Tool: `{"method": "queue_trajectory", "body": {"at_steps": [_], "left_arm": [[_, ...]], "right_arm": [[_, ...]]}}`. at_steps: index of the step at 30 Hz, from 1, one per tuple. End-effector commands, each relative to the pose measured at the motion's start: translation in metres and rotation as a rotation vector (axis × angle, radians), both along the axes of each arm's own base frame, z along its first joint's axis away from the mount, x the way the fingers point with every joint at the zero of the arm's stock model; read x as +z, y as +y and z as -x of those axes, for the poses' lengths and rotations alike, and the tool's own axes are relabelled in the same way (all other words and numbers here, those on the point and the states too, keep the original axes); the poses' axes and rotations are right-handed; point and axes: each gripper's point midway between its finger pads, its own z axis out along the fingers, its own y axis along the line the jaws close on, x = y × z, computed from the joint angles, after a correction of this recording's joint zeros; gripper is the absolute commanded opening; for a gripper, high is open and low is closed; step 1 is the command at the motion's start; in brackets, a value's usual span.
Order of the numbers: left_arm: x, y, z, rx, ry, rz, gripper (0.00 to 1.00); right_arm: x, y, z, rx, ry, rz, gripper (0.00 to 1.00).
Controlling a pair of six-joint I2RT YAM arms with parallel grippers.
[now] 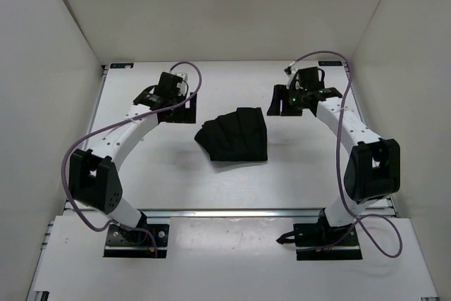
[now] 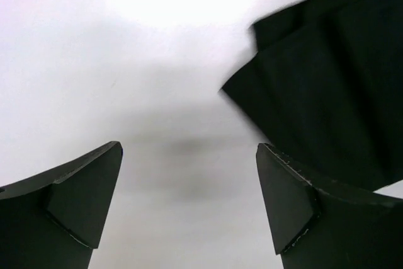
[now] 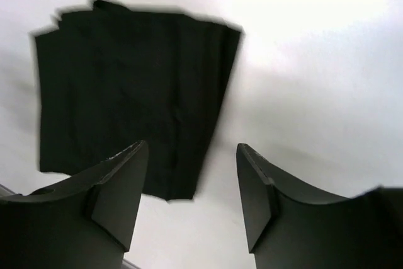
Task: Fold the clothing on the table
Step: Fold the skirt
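Observation:
The black clothing (image 1: 235,136) lies folded into a compact bundle with pleat-like creases in the middle of the white table (image 1: 232,181). My left gripper (image 1: 182,113) hovers just left of it, jaws wide open with only bare table between them; in the left wrist view the clothing (image 2: 327,86) fills the upper right beyond the left gripper (image 2: 189,155). My right gripper (image 1: 282,101) hangs to the upper right of the bundle, open and holding nothing. In the right wrist view the clothing (image 3: 132,99) lies flat on the table beyond the right gripper (image 3: 192,152).
White walls (image 1: 49,68) enclose the table on the left, back and right. A metal rail (image 1: 232,211) runs along the near edge, with both arm bases (image 1: 137,239) on its near side. Purple cables loop over each arm.

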Motion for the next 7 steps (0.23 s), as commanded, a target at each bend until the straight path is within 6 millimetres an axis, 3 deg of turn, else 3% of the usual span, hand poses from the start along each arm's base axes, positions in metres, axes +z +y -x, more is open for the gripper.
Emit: {"method": "queue_trajectory", "body": {"at_steps": [1,4,6,7], "left_arm": [[-0.001,0.045,0.037,0.028,0.043,-0.141,0.99],[-0.007,0.05,0.058,0.039,0.058,-0.12,0.99],[-0.01,0.049,0.073,0.035,0.076,-0.105,0.99],[-0.017,0.05,0.079,0.032,0.092,-0.101,0.99]], "right_arm": [[-0.017,-0.028,0.023,-0.059,0.054,0.061,0.56],[-0.02,-0.031,0.036,-0.101,0.059,0.046,0.36],[-0.012,-0.03,0.041,-0.121,0.05,0.024,0.42],[-0.009,-0.027,0.042,-0.115,0.039,0.026,0.5]]}}
